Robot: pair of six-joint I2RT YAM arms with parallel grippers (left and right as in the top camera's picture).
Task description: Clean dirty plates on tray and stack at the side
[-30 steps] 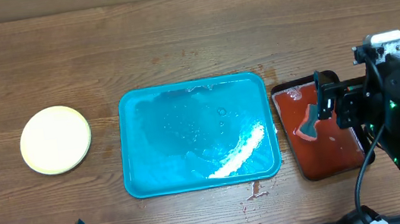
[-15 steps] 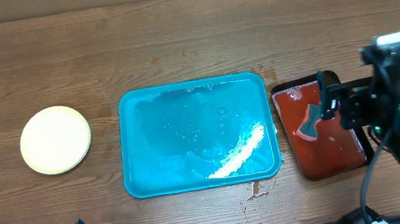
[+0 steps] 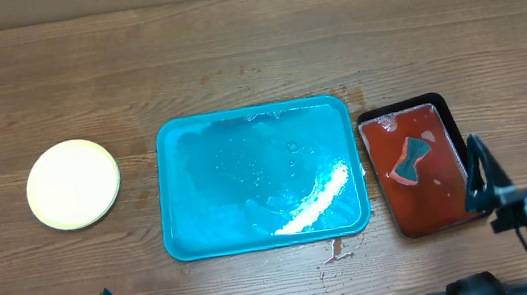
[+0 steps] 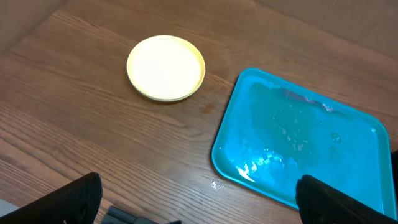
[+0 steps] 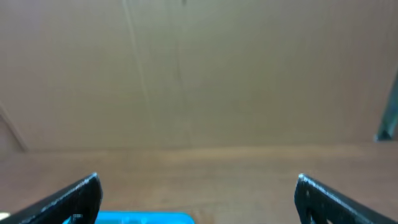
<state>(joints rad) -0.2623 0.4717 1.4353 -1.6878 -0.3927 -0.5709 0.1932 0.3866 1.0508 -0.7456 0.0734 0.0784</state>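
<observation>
A pale yellow plate [image 3: 72, 183] lies on the wooden table at the left, apart from the tray; it looks clean, and I cannot tell whether others lie under it. The turquoise tray [image 3: 260, 176] sits mid-table, wet and with nothing on it. In the left wrist view the plate [image 4: 165, 67] and tray [image 4: 298, 143] lie ahead of my left gripper [image 4: 208, 205], which is open and holds nothing. My right gripper [image 3: 521, 176] hovers open at the front right, beside the red tray, with nothing between its fingers [image 5: 199, 202].
A black-rimmed red tray [image 3: 447, 206] stands right of the turquoise tray, with a grey-and-orange sponge [image 3: 409, 162] lying in it. Small wet spots [image 3: 337, 250] mark the wood by the turquoise tray's front edge. A cardboard wall runs along the back of the table.
My right arm has pulled back from over the red tray toward the front right corner, leaving the sponge where it lay. The left arm, plate and turquoise tray have not moved.
</observation>
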